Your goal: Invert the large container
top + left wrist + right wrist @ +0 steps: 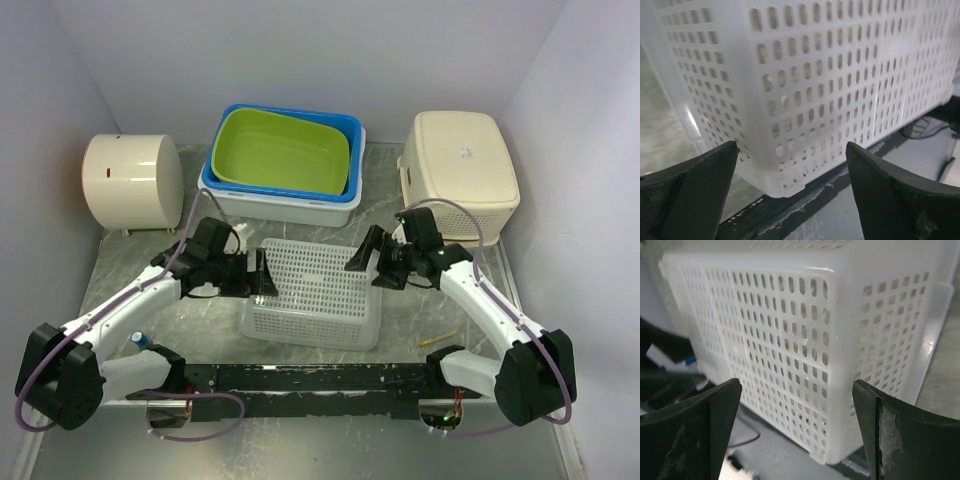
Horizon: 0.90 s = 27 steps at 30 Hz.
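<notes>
Container [315, 290] cropped in both wrist views; left claw [263, 275], right claw [362, 254] wide beside it

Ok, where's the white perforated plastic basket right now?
In the top view, the white perforated plastic basket sits mid-table, between the left arm and right arm, just nearer than the blue-rimmed tub holding the green basin.

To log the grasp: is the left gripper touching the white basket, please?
Cannot tell. In the left wrist view the left gripper, open, frames the white basket; no contact or gap shows.
</notes>
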Each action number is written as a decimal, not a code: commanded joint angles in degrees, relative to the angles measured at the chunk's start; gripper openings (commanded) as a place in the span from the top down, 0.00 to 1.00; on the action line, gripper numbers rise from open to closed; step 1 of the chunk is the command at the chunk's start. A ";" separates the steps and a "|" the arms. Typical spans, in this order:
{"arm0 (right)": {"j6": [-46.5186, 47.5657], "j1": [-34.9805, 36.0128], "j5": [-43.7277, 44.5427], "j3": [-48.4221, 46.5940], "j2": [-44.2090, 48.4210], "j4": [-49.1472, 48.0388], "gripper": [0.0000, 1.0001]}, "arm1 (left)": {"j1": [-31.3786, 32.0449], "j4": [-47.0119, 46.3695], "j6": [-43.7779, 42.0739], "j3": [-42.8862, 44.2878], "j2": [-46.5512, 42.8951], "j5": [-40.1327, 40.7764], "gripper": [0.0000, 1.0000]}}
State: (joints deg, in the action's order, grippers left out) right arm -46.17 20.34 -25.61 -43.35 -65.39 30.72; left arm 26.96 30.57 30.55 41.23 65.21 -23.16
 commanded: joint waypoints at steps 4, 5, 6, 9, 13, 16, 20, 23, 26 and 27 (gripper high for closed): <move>6.21 0.04 14.21 -7.16 -0.94 7.53 0.07 | 12.18 -12.73 9.35 1.11 5.54 -5.08 0.01; 6.53 -0.01 15.90 -7.84 -0.51 8.93 0.07 | 13.26 -13.87 9.50 1.78 6.81 -4.95 0.01; 6.65 -0.03 17.54 -8.38 0.46 10.26 0.07 | 14.17 -15.00 9.62 2.55 8.17 -4.97 0.01; 6.80 -0.01 22.69 -10.02 3.00 14.40 0.06 | 17.12 -17.71 9.33 5.88 13.28 -5.12 0.01; 6.71 -0.08 29.51 -12.68 5.95 20.51 0.04 | 21.00 -20.34 8.80 10.63 20.14 -6.10 0.02; 6.38 -0.12 31.83 -13.60 7.41 23.49 0.02 | 23.57 -21.06 7.83 14.21 24.94 -6.48 0.02; 6.12 -0.12 32.59 -11.96 8.57 24.70 0.02 | 25.08 -20.06 6.34 17.83 29.63 -6.95 0.02; 6.18 -0.16 33.36 -10.09 8.83 25.02 0.02 | 25.14 -18.39 4.88 19.26 30.35 -6.08 0.02; 6.33 -0.14 36.82 -9.92 8.80 26.65 0.02 | 25.10 -17.09 4.18 20.79 30.74 -5.75 0.01; 6.46 -0.14 38.27 -9.91 8.63 27.21 0.02 | 25.15 -16.85 4.17 21.22 30.72 -5.48 0.02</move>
State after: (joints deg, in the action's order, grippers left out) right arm -36.36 19.09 16.16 -53.52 -56.99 57.52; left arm 50.59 19.57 37.08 59.77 93.80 -28.82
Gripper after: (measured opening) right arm 0.982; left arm 0.988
